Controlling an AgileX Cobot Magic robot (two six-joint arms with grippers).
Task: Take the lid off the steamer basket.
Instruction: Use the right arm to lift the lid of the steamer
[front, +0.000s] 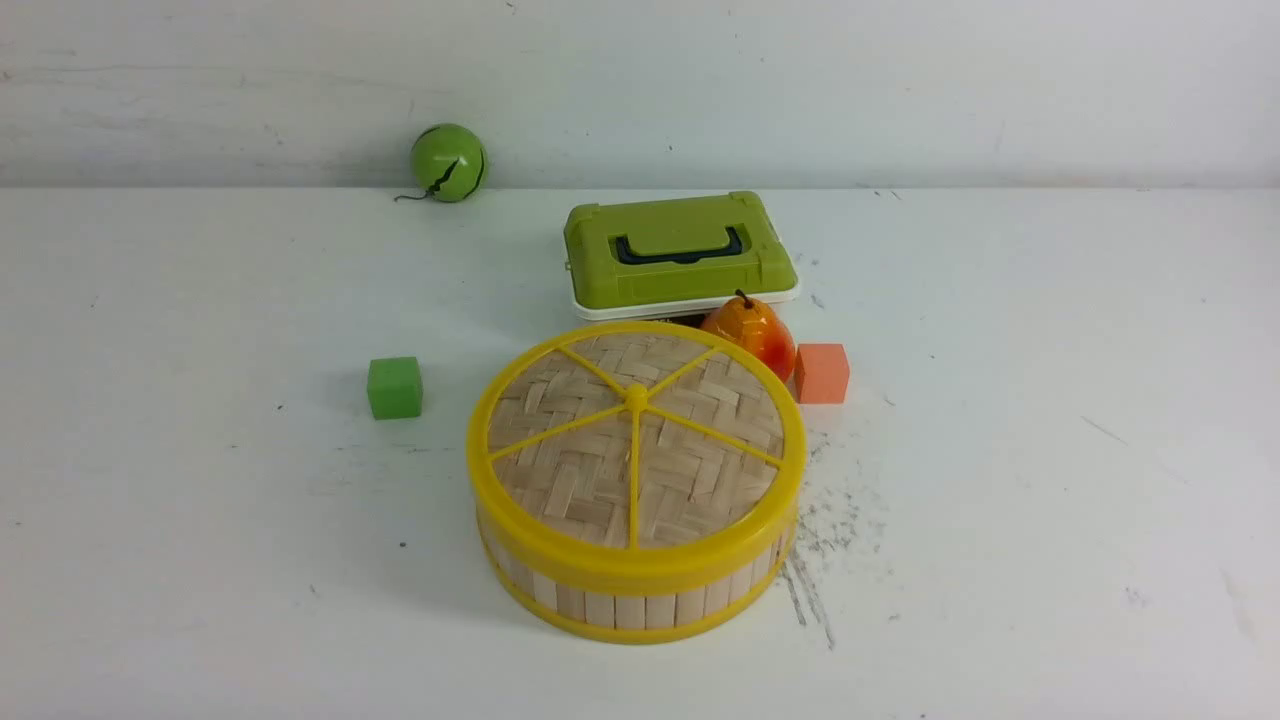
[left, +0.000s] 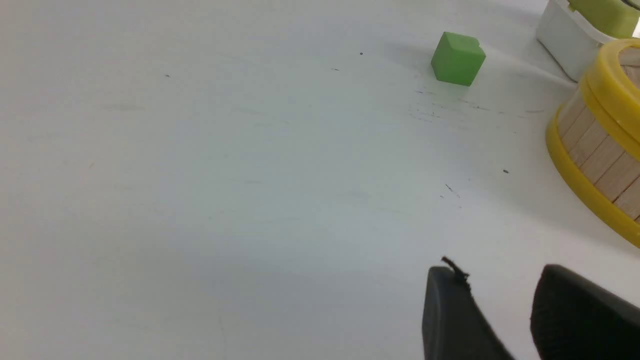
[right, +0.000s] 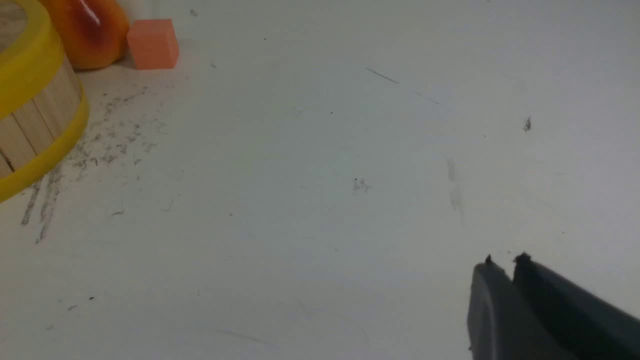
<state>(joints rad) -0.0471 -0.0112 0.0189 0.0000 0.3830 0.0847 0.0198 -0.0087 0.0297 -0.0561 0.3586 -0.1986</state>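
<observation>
Currently left claw spread and empty; right claw pressed together, empty; both apart from the steamer basket.

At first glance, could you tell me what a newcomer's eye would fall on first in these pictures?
The big yellow-rimmed steamer basket in the middle foreground stands out, its woven lid seated on top. Just behind it sit a green box, an orange fruit and an orange cube to the fruit's right. A green cube lies to the basket's left, and a green ball far back.
</observation>
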